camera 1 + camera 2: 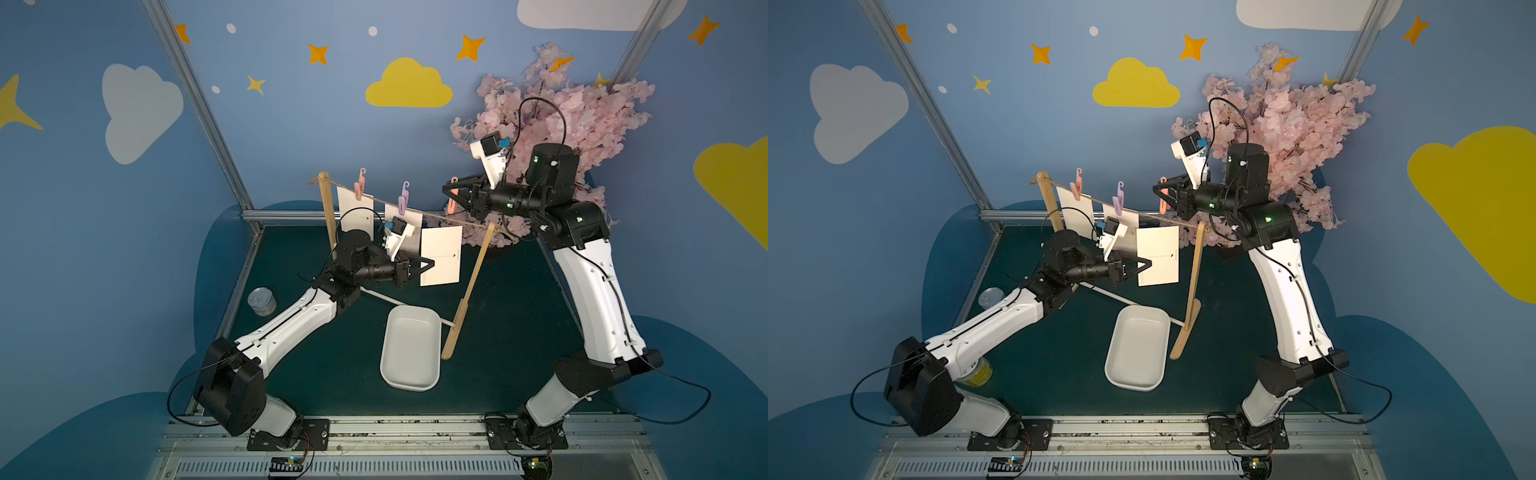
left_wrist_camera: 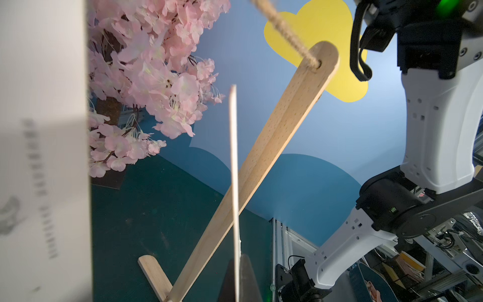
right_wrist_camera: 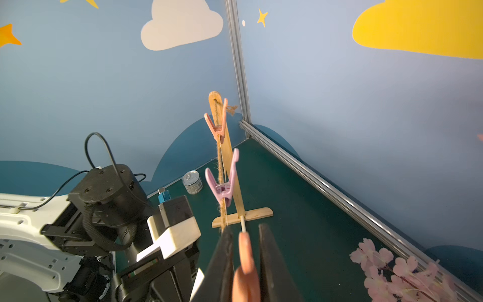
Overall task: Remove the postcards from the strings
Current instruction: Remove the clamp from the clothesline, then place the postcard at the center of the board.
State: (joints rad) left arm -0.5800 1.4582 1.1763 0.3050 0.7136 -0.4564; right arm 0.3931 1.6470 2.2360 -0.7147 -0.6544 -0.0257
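white tray (image 1: 409,349) nearest on bench (image 1: 332,365), 6 o'clock of held card. left end effector (image 1: 430,265) pressed together on 9 o'clock edge of nearest postcard (image 1: 442,253), card just under twine (image 2: 287,30). toward 10 o'clock: middle postcard (image 1: 413,222) under purple clothespin (image 1: 403,201), then far postcard (image 1: 355,212) under pink clothespin (image 1: 358,189), both on twine. right end effector (image 1: 449,190) at 1 o'clock, pinching peach clothespin (image 3: 245,251) close to twine
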